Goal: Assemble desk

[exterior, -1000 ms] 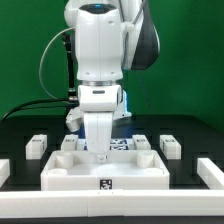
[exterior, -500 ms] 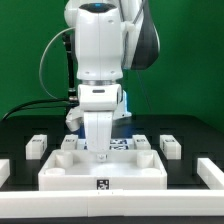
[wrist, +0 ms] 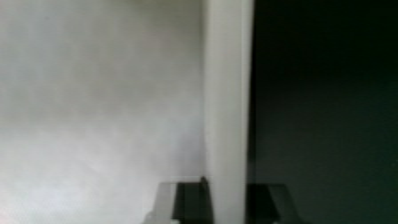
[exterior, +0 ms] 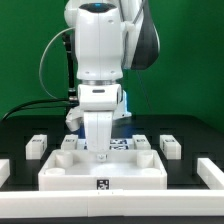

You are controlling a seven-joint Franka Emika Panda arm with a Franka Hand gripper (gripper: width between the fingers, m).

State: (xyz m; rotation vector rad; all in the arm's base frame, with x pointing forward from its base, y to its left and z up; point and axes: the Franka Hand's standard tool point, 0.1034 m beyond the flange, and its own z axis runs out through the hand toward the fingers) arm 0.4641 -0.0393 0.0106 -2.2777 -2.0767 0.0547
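Observation:
The white desk top lies flat at the front of the black table, with a marker tag on its front wall. My gripper points straight down at the top's far rim. In the wrist view a fingertip shows on each side of the upright white rim, and both touch it, so my gripper is shut on the rim. Square white legs stand behind the top: one at the exterior view's left, one at its right, and two nearer the arm.
White rails lie at the exterior view's left edge and right edge. A tagged flat piece shows just behind the desk top beside the arm. A green backdrop stands behind the table.

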